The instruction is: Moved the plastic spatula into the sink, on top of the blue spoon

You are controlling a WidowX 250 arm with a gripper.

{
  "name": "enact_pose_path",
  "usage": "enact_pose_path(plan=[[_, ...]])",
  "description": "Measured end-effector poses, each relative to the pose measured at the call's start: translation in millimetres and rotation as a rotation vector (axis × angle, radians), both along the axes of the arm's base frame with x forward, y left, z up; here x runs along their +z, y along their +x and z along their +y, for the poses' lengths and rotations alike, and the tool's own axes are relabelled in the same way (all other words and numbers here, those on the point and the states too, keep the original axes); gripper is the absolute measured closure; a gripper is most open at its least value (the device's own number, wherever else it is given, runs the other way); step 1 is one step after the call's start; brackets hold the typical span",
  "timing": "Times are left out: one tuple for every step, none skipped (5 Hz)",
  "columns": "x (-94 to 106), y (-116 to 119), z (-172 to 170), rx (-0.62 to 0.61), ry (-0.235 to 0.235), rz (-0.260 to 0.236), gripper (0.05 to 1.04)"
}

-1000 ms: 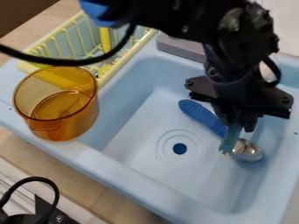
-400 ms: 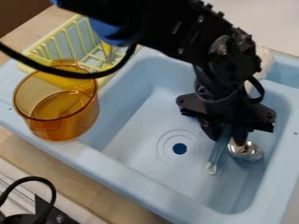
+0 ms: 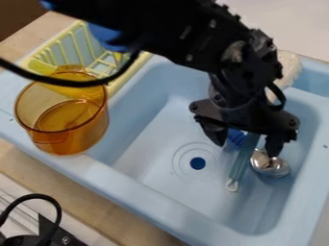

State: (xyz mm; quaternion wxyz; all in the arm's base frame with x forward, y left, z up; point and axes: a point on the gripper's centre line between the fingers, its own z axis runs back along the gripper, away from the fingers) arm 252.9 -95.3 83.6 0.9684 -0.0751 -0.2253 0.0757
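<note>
"At the lower left of the frame, what is nearest?"

"A looped black cable (image 3: 61, 211), with the wooden worktop (image 3: 96, 209) running behind it toward the bottom centre. Then comes the pale blue sink (image 3: 147, 202), set at a slant across the middle and right."

"And the spatula (image 3: 241, 167)?"

"Down in the sink, right of centre, tilted in the frame, its pale looped end toward us. It crosses the blue handle of the spoon (image 3: 271, 165). The spoon's shiny metal bowl lies just to the right."

"Anything left of those?"

"The drain (image 3: 198, 163), a dark blue round, near the centre."

"Is the gripper (image 3: 246, 149) closed?"

"No, it's open. It hangs over the spatula and spoon, one finger on either side of the spatula, and it hides the spatula's upper part."

"What's at the left?"

"A clear amber cup (image 3: 62, 139), upright on the sink's edge. Beyond it, at the upper left, is a yellow rack (image 3: 132, 74)."

"And across the top?"

"The black arm (image 3: 160, 29), coming in from the upper left and bending down to the gripper."
</note>
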Motion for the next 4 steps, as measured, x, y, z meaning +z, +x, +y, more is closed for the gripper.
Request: enact_pose_path(plan=[[9.4,-2.3,3.9,0.003,-0.001,-0.014,0.076],[17.1,-4.2,9.2,0.023,0.027,0.004,0.079],[30.9,-2.2,18.8,0.041,0.123,0.065,0.079],[32.1,-9.3,32.5,0.071,0.193,0.137,0.079]])
